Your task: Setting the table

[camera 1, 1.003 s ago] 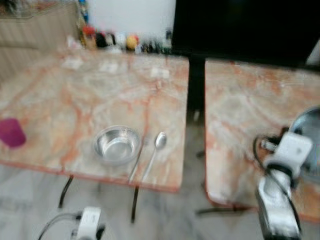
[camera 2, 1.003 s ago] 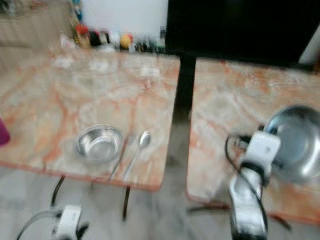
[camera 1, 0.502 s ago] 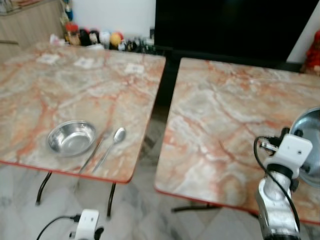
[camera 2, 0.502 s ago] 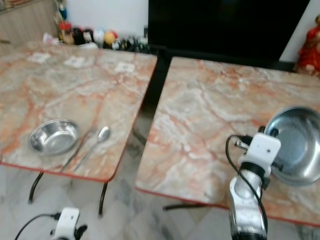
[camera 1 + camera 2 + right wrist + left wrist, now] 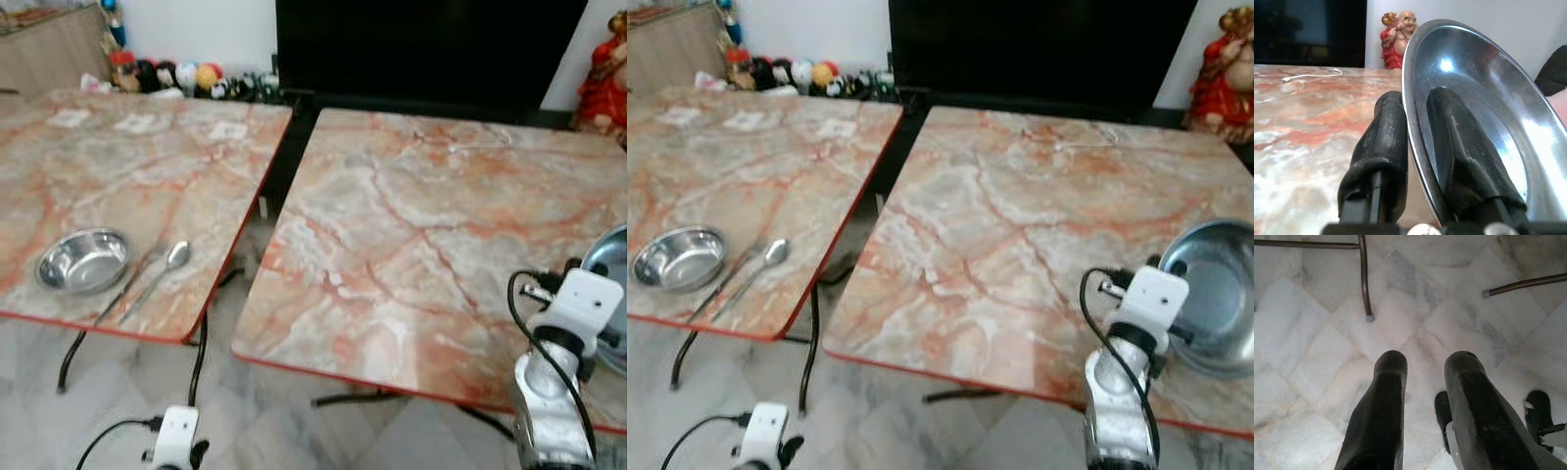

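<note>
in the eye views, at lower right, the right gripper [image 5: 1172, 294] holds a steel plate [image 5: 1220, 294] over the right table [image 5: 1038, 225]; at far left a small bowl [image 5: 676, 258] and spoon [image 5: 754, 274] lie on the left table [image 5: 754, 166]. in the left wrist view the left gripper [image 5: 1425, 382] hangs over the marble floor [image 5: 1312, 333], fingers narrowly parted and empty; in the right wrist view both fingers [image 5: 1383, 142] pinch the plate's rim.

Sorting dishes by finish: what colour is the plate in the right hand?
Shiny silver plate, clearest in the right wrist view.

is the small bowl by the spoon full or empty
Empty: the small bowl shows only bare shiny steel inside, upright beside the spoon.
</note>
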Robot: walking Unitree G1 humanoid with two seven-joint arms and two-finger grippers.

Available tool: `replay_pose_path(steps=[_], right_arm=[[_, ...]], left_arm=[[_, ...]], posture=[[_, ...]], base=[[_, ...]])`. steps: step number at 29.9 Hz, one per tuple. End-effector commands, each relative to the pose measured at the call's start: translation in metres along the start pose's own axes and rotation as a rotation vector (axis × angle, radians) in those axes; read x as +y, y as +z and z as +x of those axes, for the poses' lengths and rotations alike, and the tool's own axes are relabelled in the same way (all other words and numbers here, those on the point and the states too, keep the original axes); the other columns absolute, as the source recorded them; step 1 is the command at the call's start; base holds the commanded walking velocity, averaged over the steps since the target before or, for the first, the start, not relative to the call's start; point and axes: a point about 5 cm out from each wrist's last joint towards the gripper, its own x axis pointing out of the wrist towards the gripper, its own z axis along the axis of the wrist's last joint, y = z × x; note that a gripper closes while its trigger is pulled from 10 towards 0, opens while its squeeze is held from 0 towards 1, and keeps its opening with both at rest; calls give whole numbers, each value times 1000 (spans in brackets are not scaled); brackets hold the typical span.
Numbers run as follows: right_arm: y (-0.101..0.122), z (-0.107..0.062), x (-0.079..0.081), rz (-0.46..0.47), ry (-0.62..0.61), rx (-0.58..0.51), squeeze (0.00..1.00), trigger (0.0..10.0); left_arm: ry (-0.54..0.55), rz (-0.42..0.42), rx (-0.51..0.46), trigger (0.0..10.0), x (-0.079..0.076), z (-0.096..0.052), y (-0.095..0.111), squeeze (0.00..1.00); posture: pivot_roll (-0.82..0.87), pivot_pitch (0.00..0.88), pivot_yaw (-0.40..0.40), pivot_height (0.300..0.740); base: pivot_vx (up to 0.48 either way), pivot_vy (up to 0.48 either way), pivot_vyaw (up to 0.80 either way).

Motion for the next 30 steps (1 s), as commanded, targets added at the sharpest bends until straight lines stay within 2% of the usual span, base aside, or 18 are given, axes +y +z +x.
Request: replay_pose_path(steps=[1,2,3,4,8,12,17,19,24,27,28,30], right_arm=[[5,0,0,-45,17,-23,0,10000],[6,-2,0,-99,39,-30,0,10000],[6,-2,0,-99,39,-30,0,10000],[6,-5,-4,-175,58,-31,0,10000],[6,-9,-13,-220,58,-23,0,10000],[7,-20,-20,-308,92,-4,0,10000],[6,-25,-20,-317,113,22,0,10000],[5,-34,-12,-299,191,56,0,10000],[-3,-40,-3,-286,269,125,0,10000],[-6,-41,-2,-296,286,143,0,10000],[-11,-44,-4,-331,290,183,0,10000],[-15,-45,-6,-334,283,215,0,10000]], left_arm=[[-4,-2,14,10000,0,0,-2,0],[-4,-5,13,10000,0,0,-2,0],[-4,-5,13,10000,0,0,-2,0],[-2,-10,11,10000,0,0,-2,0],[-2,-10,12,10000,0,0,-2,0],[-3,-10,17,10000,1,-1,-4,0],[-4,-10,18,10000,1,-1,-4,0],[-6,-11,17,10000,0,-1,-4,0],[-9,-9,17,10000,-2,-1,-5,0],[-7,-9,18,10000,-2,-1,-5,0],[-4,-9,18,10000,-2,-1,-5,0],[-2,-10,18,10000,-1,-1,-5,0]], posture=[[49,11,-32,740],[49,14,-36,740],[49,14,-36,740],[49,14,-36,740],[34,23,-34,740],[34,23,-34,740],[24,31,-38,740],[24,31,-38,740],[19,31,-41,740],[23,27,-44,740],[28,25,-46,740],[28,18,-44,740]], base=[[0,0,0],[0,0,0],[0,0,0],[0,0,0],[0,0,0],[0,0,0],[0,0,0],[0,0,0],[0,0,0],[0,0,0],[0,0,0],[0,0,0]])
